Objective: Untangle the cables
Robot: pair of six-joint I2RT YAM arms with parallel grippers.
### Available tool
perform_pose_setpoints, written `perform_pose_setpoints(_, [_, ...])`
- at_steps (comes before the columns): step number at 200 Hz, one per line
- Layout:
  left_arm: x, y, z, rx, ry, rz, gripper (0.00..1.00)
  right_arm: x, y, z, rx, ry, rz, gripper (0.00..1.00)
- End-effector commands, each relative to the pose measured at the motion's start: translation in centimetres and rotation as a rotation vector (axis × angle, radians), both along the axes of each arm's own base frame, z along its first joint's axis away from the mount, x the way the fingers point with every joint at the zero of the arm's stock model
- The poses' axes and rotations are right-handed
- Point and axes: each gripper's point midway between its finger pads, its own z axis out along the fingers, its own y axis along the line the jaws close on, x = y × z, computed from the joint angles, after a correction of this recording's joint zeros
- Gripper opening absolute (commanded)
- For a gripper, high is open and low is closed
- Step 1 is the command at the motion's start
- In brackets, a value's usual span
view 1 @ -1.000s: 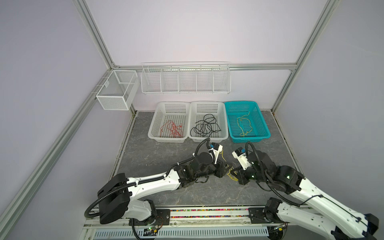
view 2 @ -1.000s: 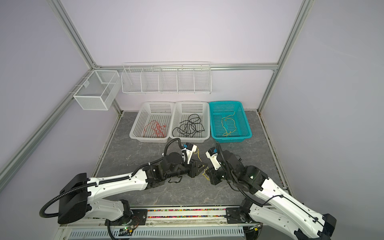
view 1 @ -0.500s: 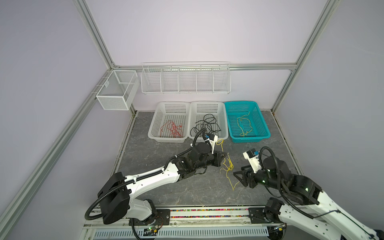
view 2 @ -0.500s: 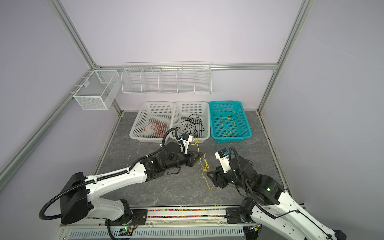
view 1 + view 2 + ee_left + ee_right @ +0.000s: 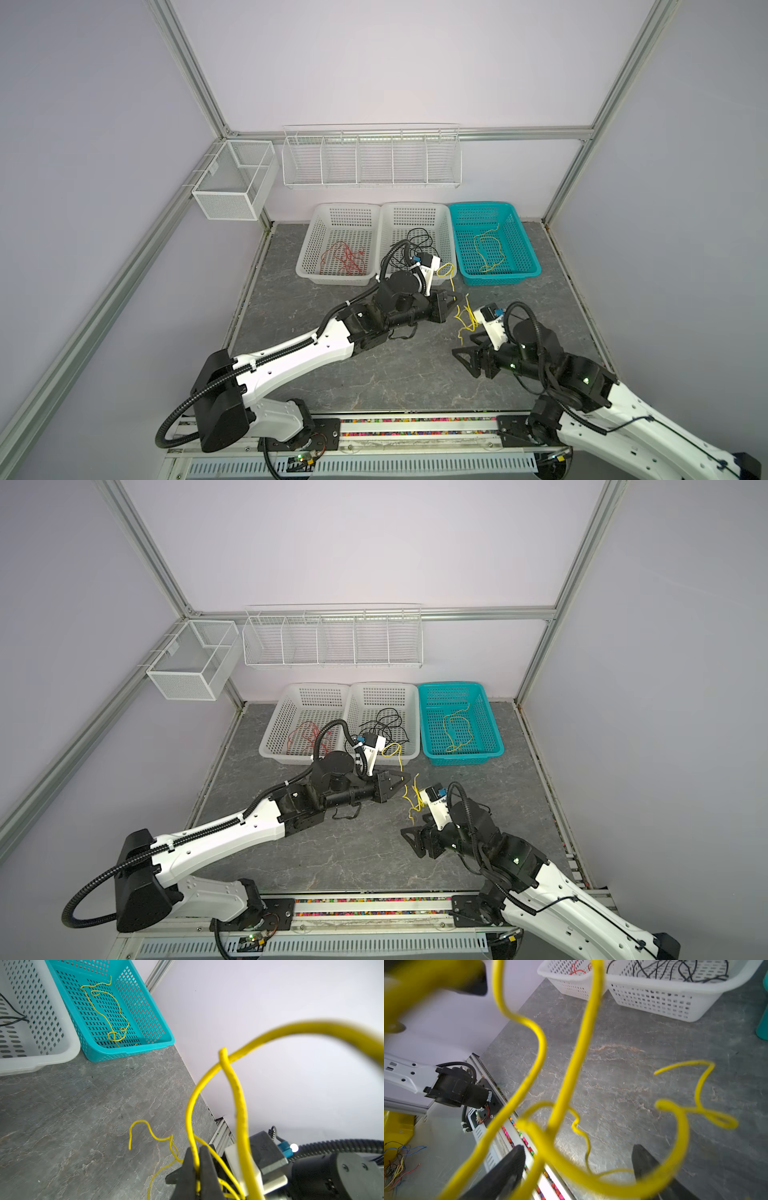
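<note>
ok so the left gripper point(image 5: 197, 1152) is pinched tight on a yellow cable point(image 5: 192, 1105). You can see the strand squeezed between its two fingers in the wrist view, though the finger bases run off the frame. The right gripper point(image 5: 578, 1151) has its jaws wide apart. Loops of that cable dangle right in front of its camera, all blurry, and I honestly can't tell if any loop touches a finger.

In both top views the cable is hair-thin, so the kinks in it are impossible to read. The left arm point(image 5: 299, 361) wrist blocks the front of the middle basket point(image 5: 415, 206) and part of the black cables point(image 5: 390, 723) in it. The right arm point(image 5: 582, 374) gets cropped at the bottom corner.

The red cables point(image 5: 345, 257) sit in the left basket point(image 5: 345, 206), and a second cable point(image 5: 486, 249), also yellow, lies in the teal basket point(image 5: 498, 277). All three baskets line the back edge, with the teal one near the right wall point(image 5: 665, 249). The held cable hangs between the grippers over bare table point(image 5: 374, 374), with loads of open slab in front.
</note>
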Motion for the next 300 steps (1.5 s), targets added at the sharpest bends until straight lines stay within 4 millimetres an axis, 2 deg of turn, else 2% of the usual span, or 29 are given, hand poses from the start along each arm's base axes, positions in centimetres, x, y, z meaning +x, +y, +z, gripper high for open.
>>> perform_pose_setpoints(1, [-0.4, 0.2, 2.4, -0.053, 0.007, -0.006, 0.0, 1.7, 0.8, 1.6, 0.03, -0.136, -0.009, 0.8])
perform_pose_setpoints(12, [-0.4, 0.3, 2.4, -0.052, 0.009, -0.002, 0.0, 2.0, 1.1, 1.3, 0.019, -0.15, -0.006, 0.71])
perform_pose_setpoints(38, [0.3, 1.3, 2.3, -0.023, -0.005, 0.045, 0.0, 0.9, 2.5, 1.2, 0.051, -0.108, 0.076, 0.34])
perform_pose_setpoints(65, [2.7, 3.7, 1.9, -0.014, -0.012, 0.158, 0.0, -0.8, 2.4, 1.5, 0.073, -0.079, 0.114, 0.07])
perform_pose_setpoints(97, [7.5, 7.6, 1.2, 0.048, -0.005, 0.265, 0.0, -3.1, 0.3, 2.6, 0.109, -0.048, 0.104, 0.06])
perform_pose_setpoints(119, [10.5, 9.3, 0.8, 0.118, -0.02, 0.31, 0.0, -4.2, -2.5, 4.3, 0.152, -0.049, 0.038, 0.06])
perform_pose_setpoints(146, [13.3, 9.8, -0.2, 0.224, -0.043, 0.322, 0.0, -4.7, -8.0, 8.3, 0.237, -0.128, -0.123, 0.06])
perform_pose_setpoints(163, [14.8, 9.9, -0.6, 0.287, -0.07, 0.33, 0.0, -4.9, -11.4, 10.0, 0.232, -0.168, -0.223, 0.06])
perform_pose_setpoints(167, [15.1, 9.9, -0.8, 0.307, -0.077, 0.332, 0.0, -5.1, -12.3, 11.0, 0.243, -0.184, -0.246, 0.06])
perform_pose_setpoints(175, [15.7, 9.9, -1.0, 0.323, -0.077, 0.333, 0.0, -5.0, -13.5, 11.9, 0.239, -0.201, -0.285, 0.06])
perform_pose_setpoints(191, [16.5, 9.7, -0.7, 0.324, -0.081, 0.33, 0.0, -4.9, -15.8, 12.3, 0.164, -0.203, -0.36, 0.06])
perform_pose_setpoints(204, [17.4, 10.0, -0.5, 0.367, -0.104, 0.35, 0.0, -5.2, -17.4, 13.8, 0.144, -0.215, -0.399, 0.06])
perform_pose_setpoints(235, [18.4, 9.2, -0.7, 0.374, -0.111, 0.335, 0.0, -5.2, -18.9, 16.9, 0.138, -0.283, -0.436, 0.06])
perform_pose_setpoints(255, [19.5, 9.9, -2.2, 0.48, -0.138, 0.36, 0.0, -5.8, -21.0, 19.7, 0.174, -0.331, -0.479, 0.06])
perform_pose_setpoints(269, [20.0, 10.0, -3.4, 0.533, -0.143, 0.353, 0.0, -6.5, -21.6, 21.7, 0.223, -0.389, -0.484, 0.06])
perform_pose_setpoints(289, [20.6, 9.5, -5.0, 0.568, -0.135, 0.34, 0.0, -6.7, -20.6, 23.3, 0.222, -0.412, -0.431, 0.06])
perform_pose_setpoints(300, [20.6, 8.6, -5.8, 0.577, -0.128, 0.32, 0.0, -6.1, -17.8, 23.2, 0.201, -0.391, -0.347, 0.06])
